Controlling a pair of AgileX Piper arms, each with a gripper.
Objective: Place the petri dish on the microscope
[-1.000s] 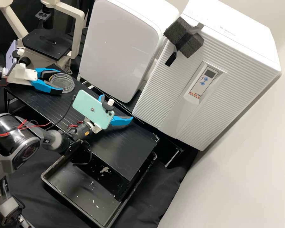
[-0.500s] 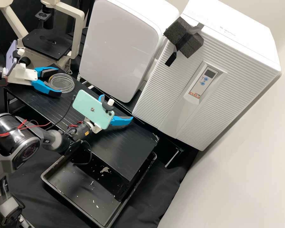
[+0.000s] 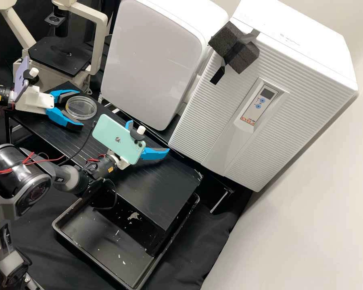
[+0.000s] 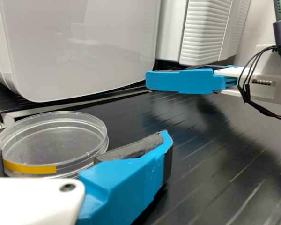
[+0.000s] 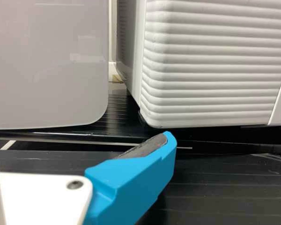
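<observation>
High view showed the petri dish (image 3: 87, 105) on the bench (image 3: 161, 193), near the microscope (image 3: 60, 56), the left pincer (image 3: 81, 109) spread around its near part. The right pincer (image 3: 149, 137), also spread, was farther from the microscope. Gripping seemed the step in hand: it called for even contact, a light squeeze and a level lift toward the microscope.

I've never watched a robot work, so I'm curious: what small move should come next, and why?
Probably the left gripper should close gently on the clear petri dish. It stands open with the dish between its fingers, and the dish is on the black bench, not on the microscope stage.
</observation>
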